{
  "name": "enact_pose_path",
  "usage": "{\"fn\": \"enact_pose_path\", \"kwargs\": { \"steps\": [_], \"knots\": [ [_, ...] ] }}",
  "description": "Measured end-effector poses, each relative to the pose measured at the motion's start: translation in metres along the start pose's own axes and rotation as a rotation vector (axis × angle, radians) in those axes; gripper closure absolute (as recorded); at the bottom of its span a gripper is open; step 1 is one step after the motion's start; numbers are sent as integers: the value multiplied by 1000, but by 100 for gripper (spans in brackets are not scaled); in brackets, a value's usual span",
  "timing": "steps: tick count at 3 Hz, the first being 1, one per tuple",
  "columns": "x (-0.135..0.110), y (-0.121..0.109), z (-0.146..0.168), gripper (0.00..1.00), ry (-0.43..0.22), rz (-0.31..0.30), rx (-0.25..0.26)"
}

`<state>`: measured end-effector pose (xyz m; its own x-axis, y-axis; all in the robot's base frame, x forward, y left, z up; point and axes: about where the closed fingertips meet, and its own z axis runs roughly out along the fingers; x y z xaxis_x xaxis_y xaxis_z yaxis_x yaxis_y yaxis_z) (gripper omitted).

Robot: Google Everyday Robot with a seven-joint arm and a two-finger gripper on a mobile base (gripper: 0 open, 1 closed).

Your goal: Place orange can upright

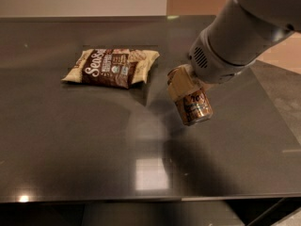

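The orange can (194, 108) is a small coppery can with dark script and a silver end. It hangs tilted above the dark table (70, 145), its silver end pointing down and to the right. My gripper (184, 89) is shut on the can's upper part, right of the table's middle. One tan finger (177, 83) shows on the can's left side. The grey arm (230, 36) comes in from the upper right.
A cream and brown snack bag (111, 68) lies flat on the table to the left of the gripper. The table's front edge (141, 197) runs along the bottom. A lighter floor area (282, 55) shows past the table's right side.
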<state>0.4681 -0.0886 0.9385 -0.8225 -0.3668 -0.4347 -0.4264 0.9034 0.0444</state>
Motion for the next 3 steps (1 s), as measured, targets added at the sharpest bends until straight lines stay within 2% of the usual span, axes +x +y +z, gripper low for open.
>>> {"fn": "enact_pose_path", "kwargs": {
  "steps": [1,2,3],
  "knots": [
    [-3,6,-6,100,-151,-89,-49],
    [-6,3,-7,100,-298,-104,-106],
    [-7,-16,-3,100,-423,-77,-131]
  ]
}}
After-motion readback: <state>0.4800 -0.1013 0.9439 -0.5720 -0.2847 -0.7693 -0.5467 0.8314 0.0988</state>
